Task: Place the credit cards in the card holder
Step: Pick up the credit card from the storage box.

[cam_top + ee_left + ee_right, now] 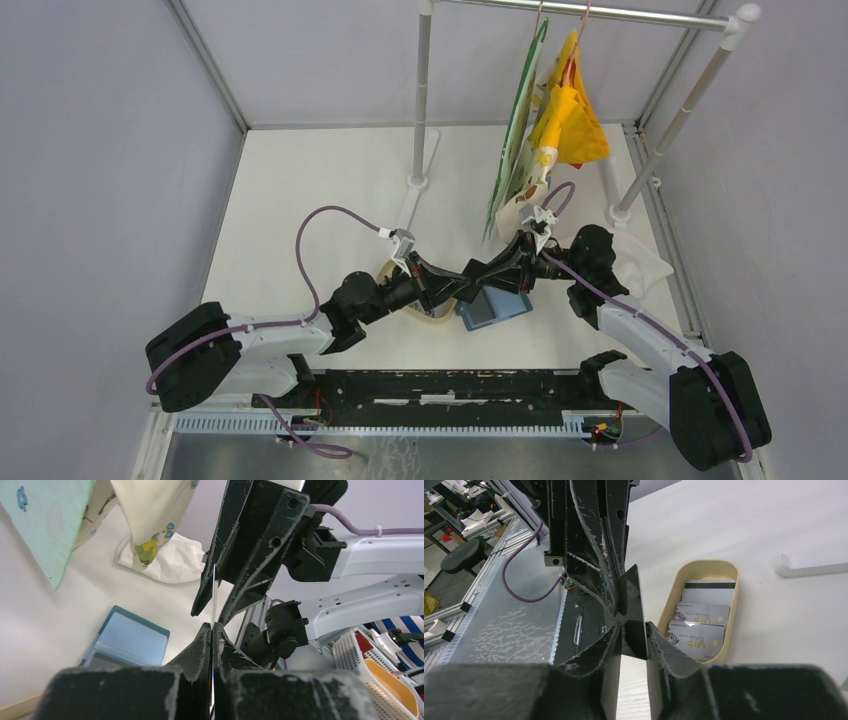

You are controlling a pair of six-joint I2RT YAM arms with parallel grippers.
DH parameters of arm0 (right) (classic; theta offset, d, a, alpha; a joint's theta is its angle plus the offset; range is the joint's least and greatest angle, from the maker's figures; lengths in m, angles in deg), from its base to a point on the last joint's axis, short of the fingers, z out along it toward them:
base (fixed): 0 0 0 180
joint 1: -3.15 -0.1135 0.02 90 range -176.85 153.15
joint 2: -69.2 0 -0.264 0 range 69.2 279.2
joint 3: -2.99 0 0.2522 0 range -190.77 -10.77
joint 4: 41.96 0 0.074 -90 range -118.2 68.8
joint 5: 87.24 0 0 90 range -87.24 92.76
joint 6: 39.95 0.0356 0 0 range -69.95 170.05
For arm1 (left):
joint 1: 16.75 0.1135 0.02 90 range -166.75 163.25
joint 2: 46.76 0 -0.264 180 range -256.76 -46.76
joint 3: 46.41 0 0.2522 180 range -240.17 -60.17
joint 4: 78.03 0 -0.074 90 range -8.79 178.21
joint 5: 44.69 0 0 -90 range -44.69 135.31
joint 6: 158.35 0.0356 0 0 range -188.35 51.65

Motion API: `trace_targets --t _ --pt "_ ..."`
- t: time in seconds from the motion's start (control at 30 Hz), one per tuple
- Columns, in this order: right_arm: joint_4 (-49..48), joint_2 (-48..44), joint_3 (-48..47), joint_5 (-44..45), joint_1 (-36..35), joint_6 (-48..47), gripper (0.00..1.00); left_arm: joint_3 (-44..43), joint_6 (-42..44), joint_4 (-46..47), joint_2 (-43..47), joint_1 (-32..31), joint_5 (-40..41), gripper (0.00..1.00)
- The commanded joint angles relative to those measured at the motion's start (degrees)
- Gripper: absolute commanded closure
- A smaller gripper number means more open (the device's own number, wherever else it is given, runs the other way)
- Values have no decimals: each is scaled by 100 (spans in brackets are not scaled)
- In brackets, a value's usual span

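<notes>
Pale grey walls [100, 150] close in on three sides; the white tabletop [300, 190] lies under soft, even light; a white-posted clothes rail [640, 14] stands at the far right; metal framing [210, 65] runs up the corners.

My left gripper [452, 290] and right gripper [482, 274] meet tip to tip over mid-table. The blue card holder [497, 307] lies flat at their 5 o'clock. The tan tray [428, 314] shows at 8 o'clock, partly hidden by my left arm.

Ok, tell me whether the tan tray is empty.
No, at least three cards lie inside the tan tray in the right wrist view.
</notes>
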Motion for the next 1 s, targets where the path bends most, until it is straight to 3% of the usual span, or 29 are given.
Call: trace_targets --t 0.0,0.13,0.27,0.33,0.43,0.5,0.73,0.97 --pt "-513 -8 14 -117 11 331 76 -251 -207 474 -46 -25 -207 98" --pt "-575 34 -29 -290 4 351 97 -251 -130 391 -78 -22 -249 97" --pt "46 68 -203 -593 10 -285 100 -347 100 -263 80 -16 -268 65" --pt "1566 110 -624 -820 13 -1726 100 -527 392 -1145 306 -9 -224 47" --pt "5101 295 -1501 -889 12 -5299 100 -831 1017 -2584 686 -9 -41 29" --pt "6180 398 -1822 -626 8 -6367 100 -900 1378 -3214 938 -14 -7 20" --pt "6743 520 -1946 -289 -88 -7034 100 -998 2021 -3935 939 -15 -435 18" --pt "6895 671 -1971 -197 -243 -7228 100 -1278 2070 -3615 127 -12 -601 35"
